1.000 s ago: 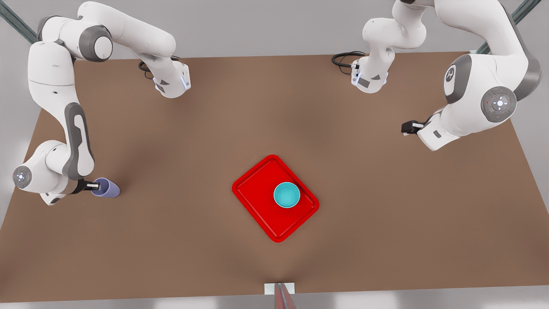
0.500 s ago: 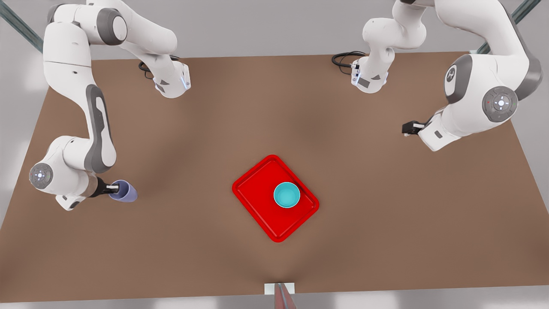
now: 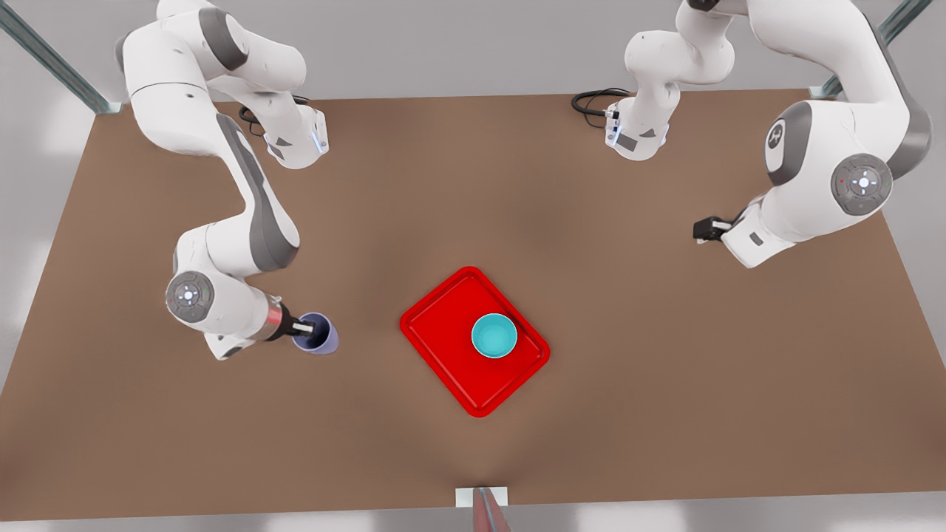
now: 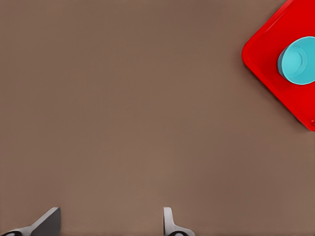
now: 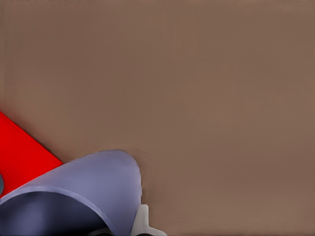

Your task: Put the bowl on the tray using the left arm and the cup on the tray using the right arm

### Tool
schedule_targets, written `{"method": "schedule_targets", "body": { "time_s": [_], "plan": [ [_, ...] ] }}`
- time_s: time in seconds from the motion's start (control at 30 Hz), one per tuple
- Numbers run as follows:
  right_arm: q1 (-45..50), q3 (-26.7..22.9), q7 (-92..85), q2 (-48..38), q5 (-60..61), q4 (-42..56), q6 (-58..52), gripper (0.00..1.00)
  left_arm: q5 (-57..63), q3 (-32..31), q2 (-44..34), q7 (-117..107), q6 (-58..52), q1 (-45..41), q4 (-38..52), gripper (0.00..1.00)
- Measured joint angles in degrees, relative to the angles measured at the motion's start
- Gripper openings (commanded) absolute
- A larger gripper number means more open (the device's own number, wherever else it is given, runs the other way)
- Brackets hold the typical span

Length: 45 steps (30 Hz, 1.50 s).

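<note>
On my front view I have the right gripper (image 3: 304, 327) on the front view's left, its 2 fingers clamped on the rim of the cup (image 3: 318, 334), 1 inside the cup and 1 outside. The cup sits between that arm's wrist and the tray (image 3: 443, 329), apart from the tray's near corner; I cannot tell whether its base touches the brown surface (image 3: 665, 384). From the right wrist camera I see the lavender cup (image 5: 74, 196) close up at the gripper, with a red corner of the tray (image 5: 22, 157) just beyond it. The bowl (image 3: 494, 335) is upright on the tray, toward the tray's side nearer the front view's right, with its rim inside the raised edge. The left gripper (image 3: 706, 229) waits well apart on the front view's right, above bare surface. My left wrist camera shows its 2 fingers (image 4: 47, 222) spread wide with nothing between them, and the tray (image 4: 263, 54) with the bowl (image 4: 298, 61) far off.
</note>
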Motion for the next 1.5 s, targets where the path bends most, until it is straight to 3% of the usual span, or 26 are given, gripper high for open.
{"method": "schedule_targets", "body": {
  "time_s": [0.13, 0.37, 0.53, 0.67, 1.5],
  "plan": [
    [4.07, 0.12, -0.12, 0.34, 0.75, 5.98, -2.89, 0.21, 0.05, 0.0, 0.09, -0.08, -0.08, 0.0, 0.11, 1.0],
    [19.09, 0.02, 10.07, 13.05, 0.72, 23.32, -4.94, 0.21, 0.1, 0.08, 0.46, -0.08, 0.66, 0.09, -0.15, 1.0],
    [22.56, -0.49, 10.76, 16.5, 0.16, 22.36, -2.79, 0.21, 0.24, 0.17, 0.6, -0.04, 0.59, 0.09, -0.32, 1.0],
    [21.97, -3.59, 10.43, 17.48, -0.89, 17.87, -2.7, 0.21, 0.39, 0.06, 0.91, -0.08, 0.52, 0.09, -0.86, 1.0],
    [22.97, -3.07, 9.1, 22.76, -0.75, 13.88, 5.91, 0.21, 0.23, 0.0, 1.69, -0.08, 0.79, 0.1, -0.86, 1.0]
  ]
}}
